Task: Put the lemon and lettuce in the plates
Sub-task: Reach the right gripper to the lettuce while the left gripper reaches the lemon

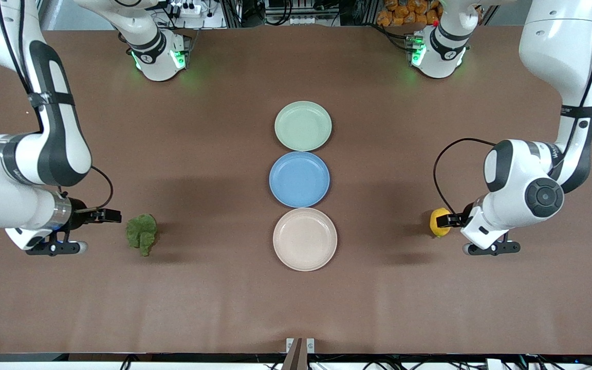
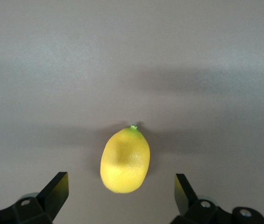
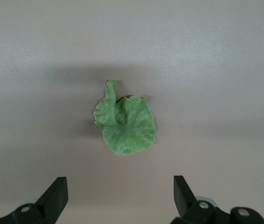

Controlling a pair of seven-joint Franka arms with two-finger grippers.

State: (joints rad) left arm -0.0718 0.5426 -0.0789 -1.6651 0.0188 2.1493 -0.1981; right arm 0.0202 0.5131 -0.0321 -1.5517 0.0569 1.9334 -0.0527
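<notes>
With both claws spread wide and empty — left gripper (image 2: 121, 196) over the lemon (image 2: 124, 160), right gripper (image 3: 120, 196) beside the lettuce (image 3: 126, 123), 3 plates (image 1: 304, 239) bare — the rounded lemon could be squeezed out and rolled away.

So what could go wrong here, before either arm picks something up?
The lemon is rounded and lies loose on the table, so it may roll or slip as the left gripper closes. The lettuce lies flat, so the right gripper may scrape the table or pinch only an edge.

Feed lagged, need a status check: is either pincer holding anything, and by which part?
Nothing is held. Left pincer is open near the lemon; right pincer is open near the lettuce.
</notes>
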